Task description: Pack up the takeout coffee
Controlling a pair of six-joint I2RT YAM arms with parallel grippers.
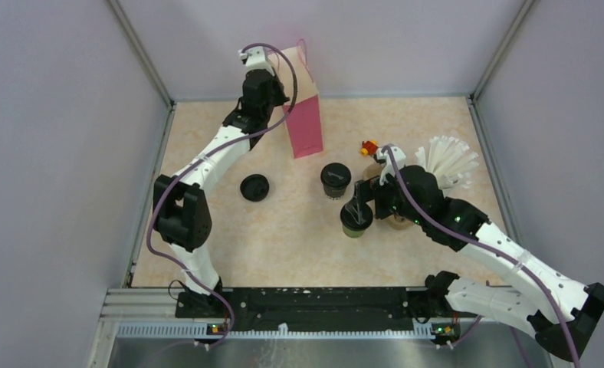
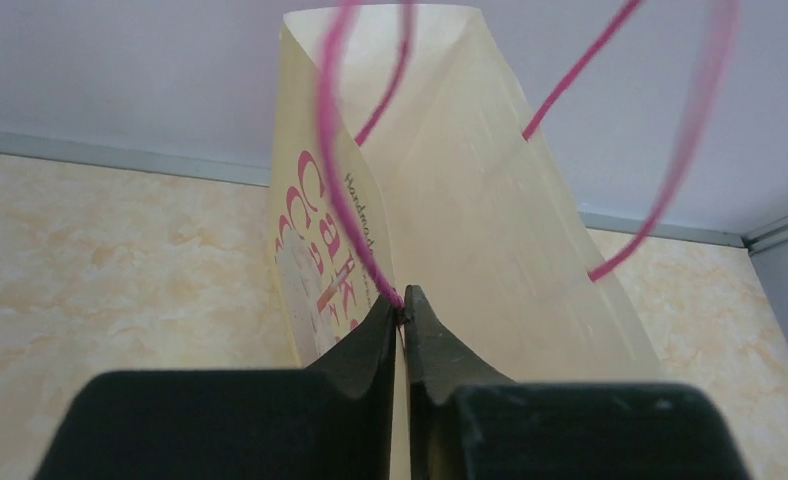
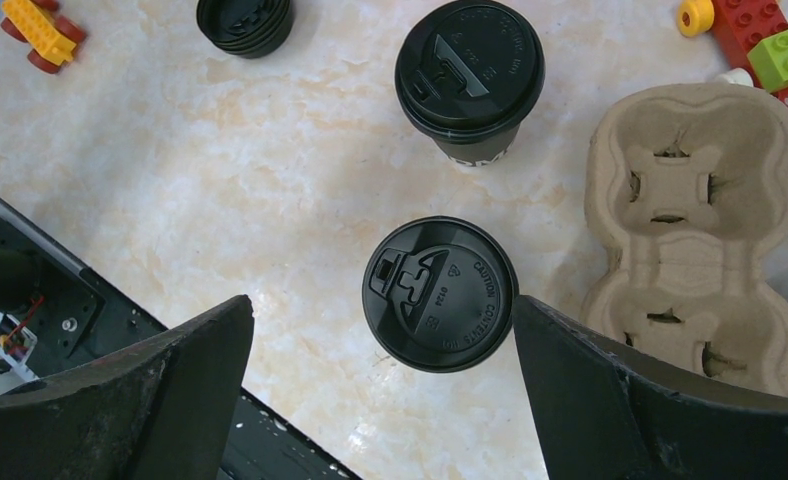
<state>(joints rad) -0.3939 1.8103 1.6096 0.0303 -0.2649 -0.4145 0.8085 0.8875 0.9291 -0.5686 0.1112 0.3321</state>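
Two black lidded coffee cups stand on the table. The near cup [image 3: 440, 295] [image 1: 356, 218] sits by the wide-open fingers of my right gripper [image 3: 382, 300] [image 1: 358, 208], close to the right finger; I cannot tell if it touches. The far cup [image 3: 470, 70] [image 1: 335, 179] stands free beyond it. My left gripper [image 2: 402, 300] [image 1: 274, 63] is shut on the rim of a pink paper bag [image 2: 450, 200] [image 1: 303, 115] where a pink cord handle [image 2: 335, 150] joins it, holding the bag upright at the back.
The brown pulp cup carrier [image 3: 695, 230] lies right of the cups, largely under my right arm in the top view. A stack of black lids [image 1: 254, 187] [image 3: 245, 20] lies to the left. A cup of white straws [image 1: 446, 159] and toy bricks [image 1: 369, 147] [image 3: 745, 35] are at the back right.
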